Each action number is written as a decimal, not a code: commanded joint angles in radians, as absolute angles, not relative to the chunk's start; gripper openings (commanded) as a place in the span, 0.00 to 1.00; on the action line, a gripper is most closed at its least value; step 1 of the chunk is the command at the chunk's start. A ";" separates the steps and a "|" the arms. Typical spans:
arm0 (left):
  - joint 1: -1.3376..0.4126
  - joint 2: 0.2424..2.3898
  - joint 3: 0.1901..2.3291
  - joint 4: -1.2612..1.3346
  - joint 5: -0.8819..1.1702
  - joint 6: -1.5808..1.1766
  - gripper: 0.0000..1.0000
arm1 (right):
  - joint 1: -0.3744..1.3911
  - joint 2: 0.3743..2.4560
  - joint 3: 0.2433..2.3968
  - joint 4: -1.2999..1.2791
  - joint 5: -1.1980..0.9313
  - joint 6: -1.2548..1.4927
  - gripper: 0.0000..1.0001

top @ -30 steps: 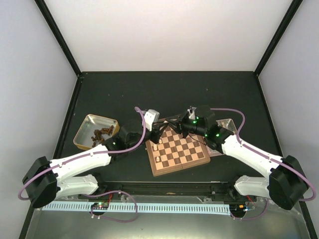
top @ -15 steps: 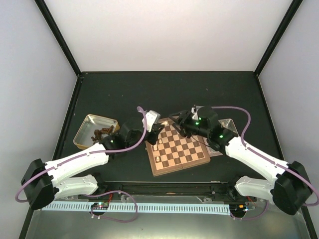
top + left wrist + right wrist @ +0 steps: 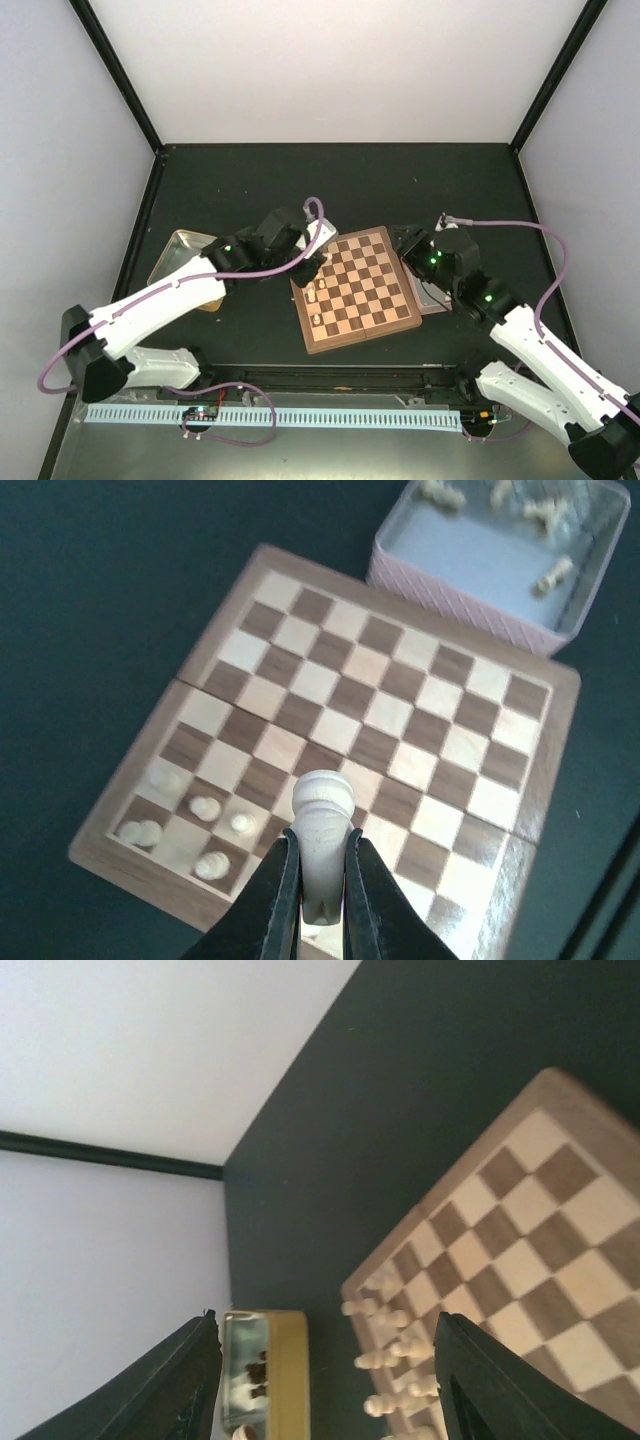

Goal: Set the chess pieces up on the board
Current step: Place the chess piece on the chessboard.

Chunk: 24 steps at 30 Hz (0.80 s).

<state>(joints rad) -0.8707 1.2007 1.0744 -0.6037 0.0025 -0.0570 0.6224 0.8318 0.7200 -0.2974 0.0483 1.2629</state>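
Over the left half of the board [image 3: 330, 685], the left gripper [image 3: 321, 842] is pinched narrow on a single pale piece [image 3: 322, 805]. The piece stands upright between the black fingers [image 3: 272, 895], its rounded base clear below their tips. Whether its base touches a square cannot be told. A small cluster of pale chessmen [image 3: 205, 808] stands on the squares at the board's far-left corner, just beside the held piece.

From the top view the board [image 3: 372, 300] lies slightly turned in the middle of the dark table [image 3: 400, 180], between the two arms. The clear tray [image 3: 470, 608] sits against its right edge, with more pale pieces lying loose in it.

The right gripper [image 3: 322, 1317] hangs near the board's far right corner. Its jaws are spread wide and nothing is between them.

Left of the board, apart from it, the gold tin [image 3: 288, 1365] holds dark chessmen [image 3: 256, 1370]; in the top view the left arm covers part of it
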 commanded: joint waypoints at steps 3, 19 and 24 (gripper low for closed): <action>-0.944 1.380 1.220 -0.933 0.079 0.018 0.02 | 0.608 0.787 0.690 -0.441 0.199 1.200 0.59; -1.069 1.724 1.330 -1.081 0.054 0.001 0.07 | 0.581 0.625 0.666 -0.595 0.426 1.226 0.60; -1.089 1.789 1.369 -1.088 0.042 0.001 0.07 | 0.581 0.626 0.659 -0.597 0.419 1.231 0.60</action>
